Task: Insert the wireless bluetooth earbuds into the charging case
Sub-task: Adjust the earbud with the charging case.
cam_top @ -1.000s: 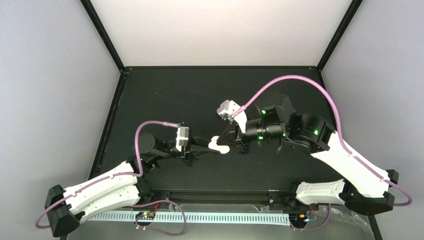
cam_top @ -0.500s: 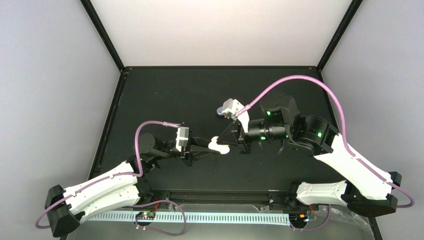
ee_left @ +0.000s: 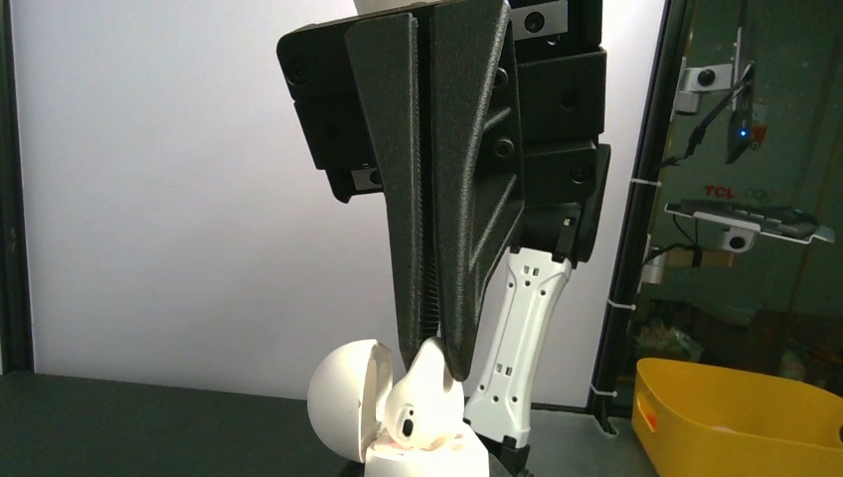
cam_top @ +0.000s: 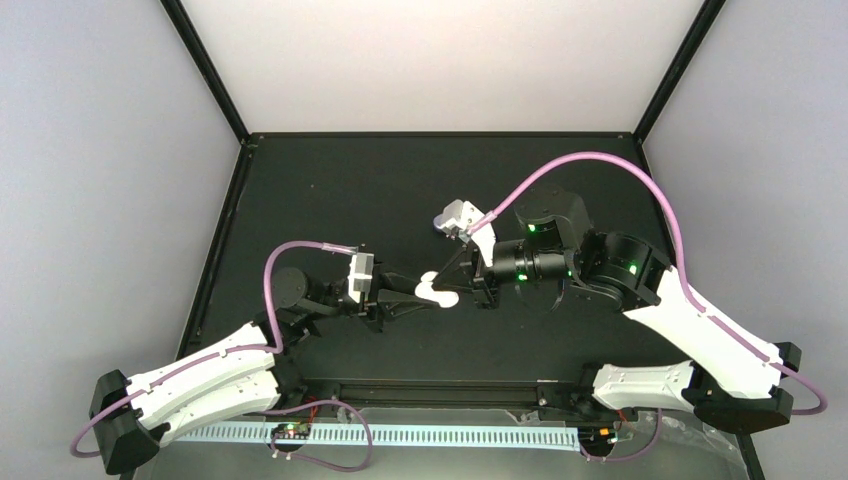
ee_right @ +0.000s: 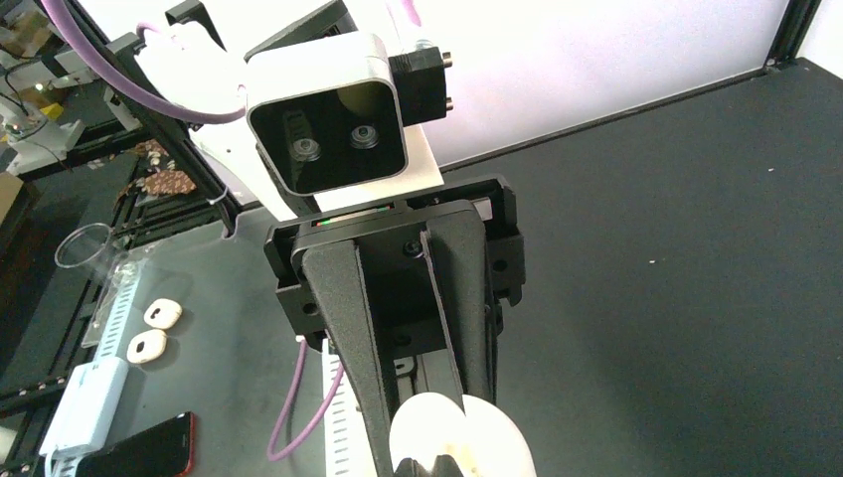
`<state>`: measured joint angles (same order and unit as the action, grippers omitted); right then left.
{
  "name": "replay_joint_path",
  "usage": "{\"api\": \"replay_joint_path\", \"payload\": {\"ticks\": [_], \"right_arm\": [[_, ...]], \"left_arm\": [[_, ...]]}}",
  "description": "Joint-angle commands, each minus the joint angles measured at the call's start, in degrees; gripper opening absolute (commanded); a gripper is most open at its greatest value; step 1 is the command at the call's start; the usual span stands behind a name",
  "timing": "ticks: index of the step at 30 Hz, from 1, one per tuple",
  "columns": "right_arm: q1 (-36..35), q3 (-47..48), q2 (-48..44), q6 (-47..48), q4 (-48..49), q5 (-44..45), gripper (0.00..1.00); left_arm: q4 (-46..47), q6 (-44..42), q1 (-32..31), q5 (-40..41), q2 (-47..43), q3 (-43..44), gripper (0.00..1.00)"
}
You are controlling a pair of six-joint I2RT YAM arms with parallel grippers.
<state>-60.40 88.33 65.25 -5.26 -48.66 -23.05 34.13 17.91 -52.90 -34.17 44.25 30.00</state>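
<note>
Seen from above, the left arm (cam_top: 215,365) reaches from the near-left corner over the black table (cam_top: 340,190). Its forearm bends to the right, and its wrist points right along the table. The right arm (cam_top: 700,330) rises from the near-right corner, folds at the elbow, and turns its wrist left. The two arms meet nose to nose near the middle of the table.

The left gripper (ee_right: 434,429) is clamped on the white charging case (ee_left: 422,459), one black finger on either side of it. In the left wrist view the case sits bottom centre with its opening facing up. Its rounded lid (ee_left: 343,393) is swung open and stands to the left of the base.

The right gripper (ee_left: 434,358) comes down from the top of that view with its two fingers pressed together. Their tips pinch the narrow upper end of a white earbud (ee_left: 425,396).

The earbud stands roughly upright, its long axis in line with the fingers. Its wider end sits low in the case, just beside the open lid, and a small dark spot on it faces the camera. Whether it is fully seated cannot be told.
</note>
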Motion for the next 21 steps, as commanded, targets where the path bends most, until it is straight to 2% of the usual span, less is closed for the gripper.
{"api": "replay_joint_path", "payload": {"ticks": [1, 11, 21], "right_arm": [[-0.3, -1.2, -0.4, -0.4, 1.9, 0.6, 0.01], [-0.3, -2.1, -0.6, -1.2, 3.2, 0.0, 0.01], [-0.3, -0.8, 0.4, -1.3, -0.2, 0.0, 0.01]], "left_arm": [[3.9, 1.1, 0.0, -1.1, -0.4, 2.4, 0.01], [6.0, 2.1, 0.0, -1.0, 0.0, 2.7, 0.02], [6.6, 1.8, 0.0, 0.6, -0.1, 2.9, 0.02]]}}
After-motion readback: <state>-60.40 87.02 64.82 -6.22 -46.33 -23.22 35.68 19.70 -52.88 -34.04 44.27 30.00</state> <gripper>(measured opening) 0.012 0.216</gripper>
